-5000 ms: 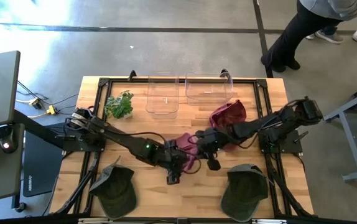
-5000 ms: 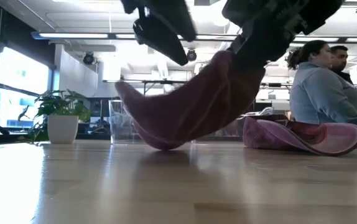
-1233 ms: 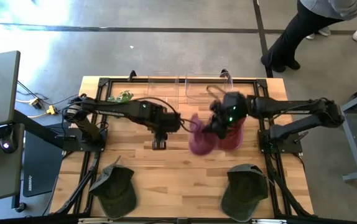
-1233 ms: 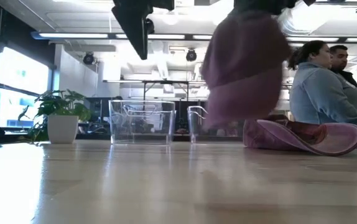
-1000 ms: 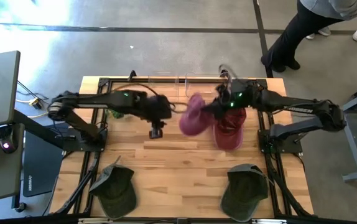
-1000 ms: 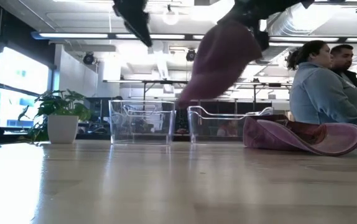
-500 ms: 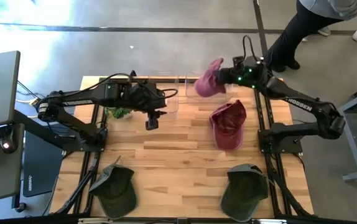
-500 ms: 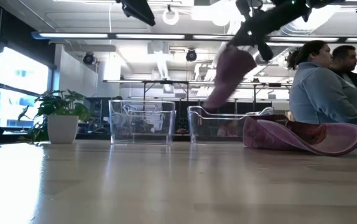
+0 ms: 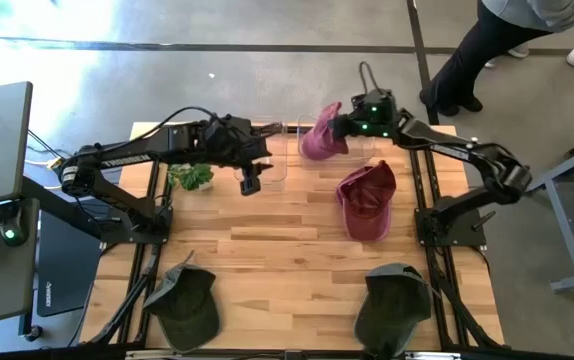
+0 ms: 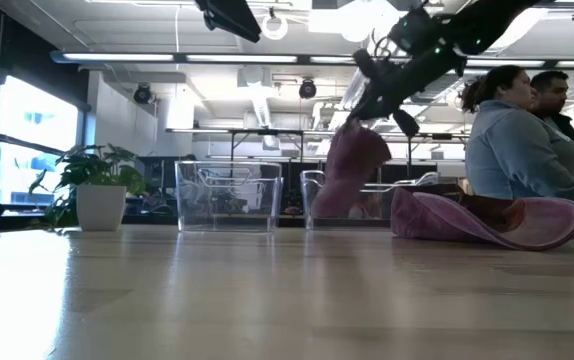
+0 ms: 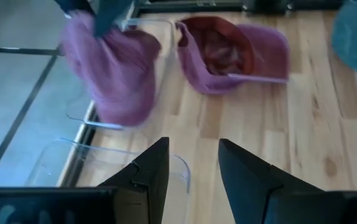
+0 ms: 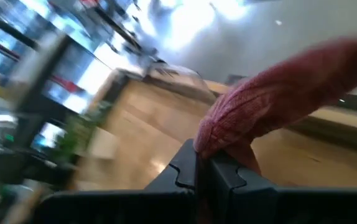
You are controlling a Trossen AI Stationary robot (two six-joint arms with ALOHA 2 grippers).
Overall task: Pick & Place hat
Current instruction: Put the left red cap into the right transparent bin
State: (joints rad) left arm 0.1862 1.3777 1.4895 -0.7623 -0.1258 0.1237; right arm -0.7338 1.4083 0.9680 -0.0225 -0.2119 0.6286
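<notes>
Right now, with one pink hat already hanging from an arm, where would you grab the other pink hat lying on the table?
I'd take the maroon hat on the table by the soft crown edge beside its opening, coming straight down from above. It lies with its hollow inside facing up, so a raised fabric rim is there to pinch. The right gripper is shut on the held hat, so the free left gripper might do it.

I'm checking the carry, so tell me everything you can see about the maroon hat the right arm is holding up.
The maroon hat looks like soft fabric, crumpled and hanging limp in the air. The right gripper is shut on a fold at its upper edge; nothing else touches it. It hangs at the table's far edge, over the right clear bin, its lowest part level with the bin's walls in the low view. Its brim cannot be made out.
</notes>
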